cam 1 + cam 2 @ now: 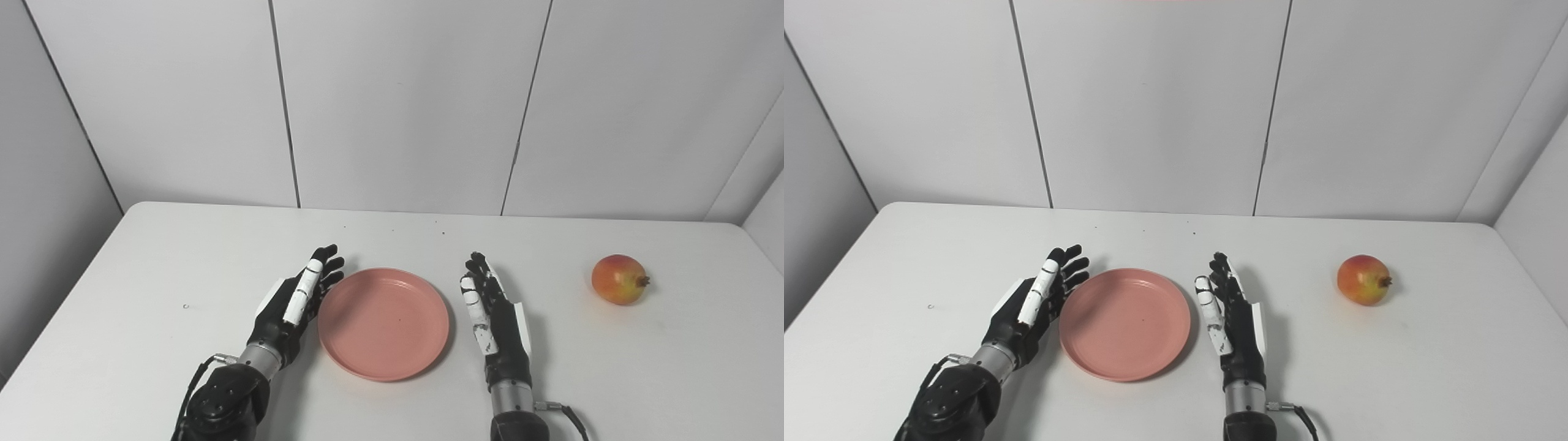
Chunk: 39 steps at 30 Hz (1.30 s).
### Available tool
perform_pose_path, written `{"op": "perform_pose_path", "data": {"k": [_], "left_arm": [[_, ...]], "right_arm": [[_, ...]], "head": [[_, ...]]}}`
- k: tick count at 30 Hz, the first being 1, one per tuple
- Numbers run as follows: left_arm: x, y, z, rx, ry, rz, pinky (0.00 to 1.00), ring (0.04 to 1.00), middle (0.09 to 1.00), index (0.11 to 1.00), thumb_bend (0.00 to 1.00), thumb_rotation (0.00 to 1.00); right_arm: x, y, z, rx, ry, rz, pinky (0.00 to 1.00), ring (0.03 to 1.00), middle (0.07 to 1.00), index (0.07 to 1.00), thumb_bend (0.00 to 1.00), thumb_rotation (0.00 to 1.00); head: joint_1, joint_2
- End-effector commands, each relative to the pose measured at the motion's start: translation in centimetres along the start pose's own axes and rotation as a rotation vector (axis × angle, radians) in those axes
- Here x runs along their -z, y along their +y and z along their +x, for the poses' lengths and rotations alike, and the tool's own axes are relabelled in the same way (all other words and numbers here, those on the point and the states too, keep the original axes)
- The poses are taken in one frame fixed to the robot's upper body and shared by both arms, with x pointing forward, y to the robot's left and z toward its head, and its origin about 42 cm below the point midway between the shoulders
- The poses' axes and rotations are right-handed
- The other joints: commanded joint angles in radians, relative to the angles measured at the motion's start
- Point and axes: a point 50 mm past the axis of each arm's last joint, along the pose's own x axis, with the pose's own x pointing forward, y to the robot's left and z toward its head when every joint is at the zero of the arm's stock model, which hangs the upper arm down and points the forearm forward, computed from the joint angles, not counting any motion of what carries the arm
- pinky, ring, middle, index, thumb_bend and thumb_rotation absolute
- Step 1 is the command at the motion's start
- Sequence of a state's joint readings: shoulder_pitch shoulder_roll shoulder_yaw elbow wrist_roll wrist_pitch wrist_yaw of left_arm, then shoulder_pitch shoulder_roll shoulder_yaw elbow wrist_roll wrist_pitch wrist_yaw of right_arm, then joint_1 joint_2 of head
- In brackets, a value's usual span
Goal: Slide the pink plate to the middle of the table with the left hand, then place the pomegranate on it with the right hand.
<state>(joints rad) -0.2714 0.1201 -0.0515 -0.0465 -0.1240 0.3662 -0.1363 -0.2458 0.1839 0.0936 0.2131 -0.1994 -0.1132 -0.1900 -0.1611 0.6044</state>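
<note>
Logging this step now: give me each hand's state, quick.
Left hand: open, fingers straight, beside the pink plate, holding nothing.
Right hand: open, holding nothing; pomegranate lies apart on the table.

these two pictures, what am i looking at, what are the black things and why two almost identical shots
The black things are a humanoid robot's two arms, each ending in a robot hand with fingers and a thumb. The pictures come from two cameras side by side on its head, so they show one scene from slightly different spots.

On the white table lies a pink plate, near the middle. The left robot hand stands edge-on at the plate's left rim; whether it touches is unclear. The right robot hand stands on the plate's right side, a little apart. Both are open and hold nothing. A pomegranate sits alone further right, untouched.
</note>
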Motion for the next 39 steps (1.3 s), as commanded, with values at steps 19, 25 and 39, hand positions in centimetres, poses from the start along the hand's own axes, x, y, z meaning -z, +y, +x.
{"op": "perform_pose_path", "data": {"k": [19, 25, 39], "left_arm": [[-0.8, -1.1, 0.4, 0.036, -0.079, 0.0, 0.93, 0.941, 0.941, 0.937, 0.6, 1.0], [-0.8, -1.4, 0.4, 0.046, -0.072, 0.007, 0.94, 0.941, 0.938, 0.939, 0.62, 1.0], [-0.6, -1.9, 0.3, 0.089, -0.065, 0.011, 0.92, 0.931, 0.931, 0.931, 0.62, 1.0]], "right_arm": [[-0.2, 0.3, 0.2, 0.001, -0.011, -0.002, 0.89, 0.89, 0.889, 0.898, 0.53, 0.92], [-0.3, 0.2, 0.1, 0.009, -0.006, 0.0, 0.91, 0.897, 0.891, 0.901, 0.55, 0.94], [-0.3, 0.0, 0.0, 0.025, -0.024, -0.005, 0.9, 0.892, 0.887, 0.898, 0.54, 0.95]], "head": [[0.011, -0.002], [0.011, -0.003], [0.016, -0.001]]}}
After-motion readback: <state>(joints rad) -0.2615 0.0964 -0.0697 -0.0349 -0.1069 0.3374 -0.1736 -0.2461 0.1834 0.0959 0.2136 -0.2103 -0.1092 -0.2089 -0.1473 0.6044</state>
